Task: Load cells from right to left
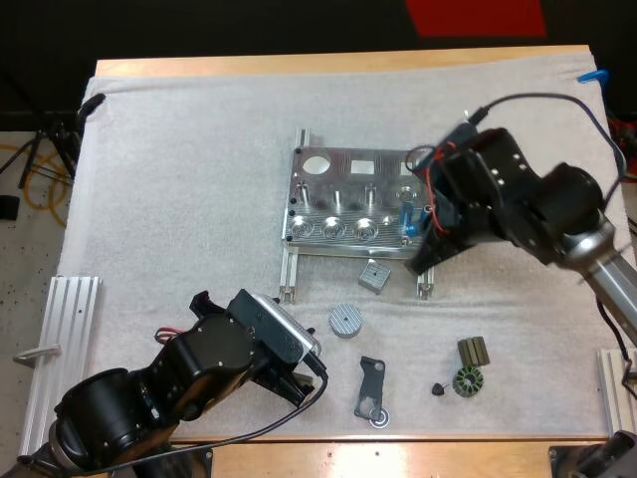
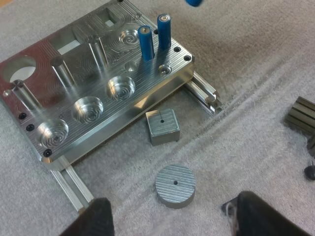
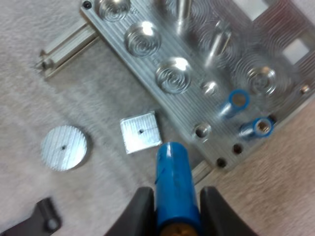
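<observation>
Fixture (image 1: 338,194): middle of mat (image 1: 199,179).
Two cylinders (image 2: 147,43): upright in fixture's right end.
Third cylinder (image 3: 172,167): in right gripper (image 3: 174,194), off fixture's near right corner.
Square block (image 1: 374,276): just before fixture.
Disc (image 1: 344,320): before block, leftward.
Bracket (image 1: 370,388): before disc.

Fixture (image 1: 343,204): machined metal plate on rails, mid-mat, three round pockets along its near edge. Two blue cells (image 2: 145,43) stand upright side by side at its right end. Third cell (image 3: 173,172) clamped in right gripper (image 3: 174,199), above the mat near that end.
</observation>
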